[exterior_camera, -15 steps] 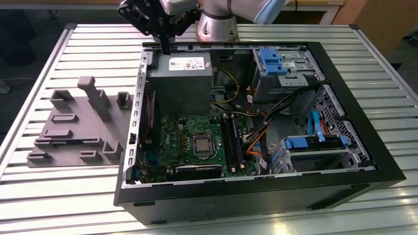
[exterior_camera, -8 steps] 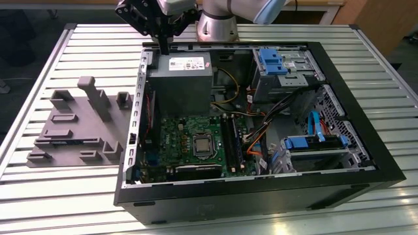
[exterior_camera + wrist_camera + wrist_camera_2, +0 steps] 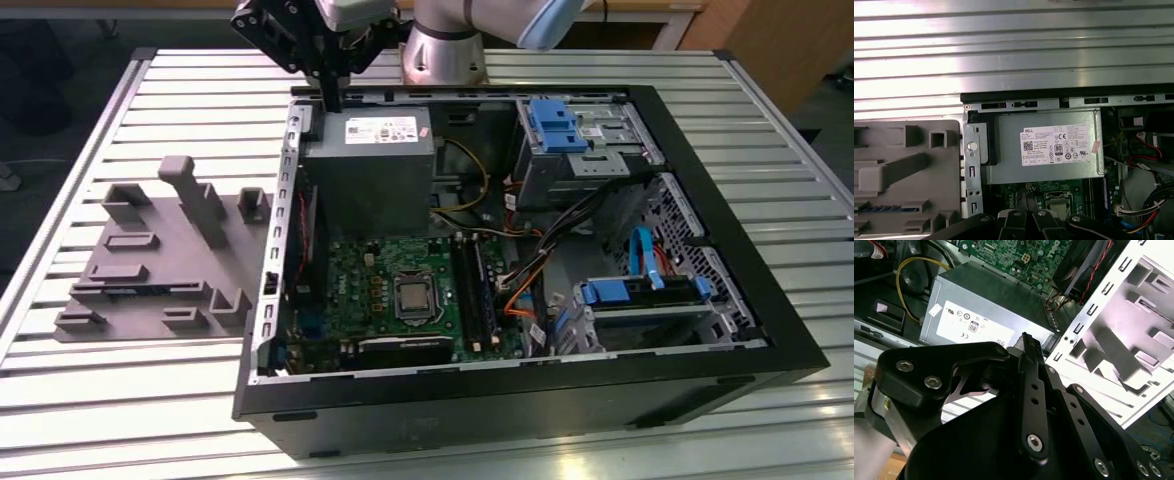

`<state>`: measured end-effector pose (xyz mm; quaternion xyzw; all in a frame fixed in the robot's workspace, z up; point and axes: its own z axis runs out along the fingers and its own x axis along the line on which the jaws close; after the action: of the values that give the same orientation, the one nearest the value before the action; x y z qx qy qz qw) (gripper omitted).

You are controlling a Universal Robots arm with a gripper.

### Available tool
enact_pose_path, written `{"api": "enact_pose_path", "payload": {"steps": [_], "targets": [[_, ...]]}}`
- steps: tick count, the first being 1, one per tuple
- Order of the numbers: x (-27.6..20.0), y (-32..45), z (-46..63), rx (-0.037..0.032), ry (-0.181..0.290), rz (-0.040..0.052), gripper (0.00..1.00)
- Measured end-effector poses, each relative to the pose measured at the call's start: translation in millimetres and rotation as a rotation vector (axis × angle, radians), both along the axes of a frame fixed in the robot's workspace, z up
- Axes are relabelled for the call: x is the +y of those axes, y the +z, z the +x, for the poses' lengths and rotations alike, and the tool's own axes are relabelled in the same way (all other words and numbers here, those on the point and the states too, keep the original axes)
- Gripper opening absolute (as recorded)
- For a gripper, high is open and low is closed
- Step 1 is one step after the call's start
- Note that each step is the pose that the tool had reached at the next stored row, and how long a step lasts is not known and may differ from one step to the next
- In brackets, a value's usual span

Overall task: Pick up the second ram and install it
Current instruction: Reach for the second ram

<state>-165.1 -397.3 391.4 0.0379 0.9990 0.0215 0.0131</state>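
Observation:
My gripper (image 3: 330, 100) hangs above the back edge of the open computer case (image 3: 747, 330), over the grey power supply (image 3: 367, 170). Its black fingers are pressed together, and I see nothing between them in the second wrist view (image 3: 1029, 342). The second ram (image 3: 879, 207) is a thin dark stick with bluish marks. It lies in a groove of the grey holder (image 3: 147, 255) on the exterior view's left, well apart from the gripper. The green motherboard (image 3: 387, 290) with its long black slots (image 3: 470, 285) lies in the case below the power supply.
Blue drive brackets (image 3: 554, 125) and a drive cage (image 3: 641, 295) fill the case on the exterior view's right, with orange and yellow cables between them. The grey holder has tall upright posts (image 3: 194, 195). The case stands on a slatted metal table (image 3: 160, 400).

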Motion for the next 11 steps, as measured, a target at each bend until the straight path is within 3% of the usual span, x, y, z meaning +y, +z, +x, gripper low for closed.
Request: {"api": "enact_pose_path", "payload": {"steps": [11], "targets": [[0.0,-0.4,-4.6,0.0000,0.000,0.0001,0.11]]}}
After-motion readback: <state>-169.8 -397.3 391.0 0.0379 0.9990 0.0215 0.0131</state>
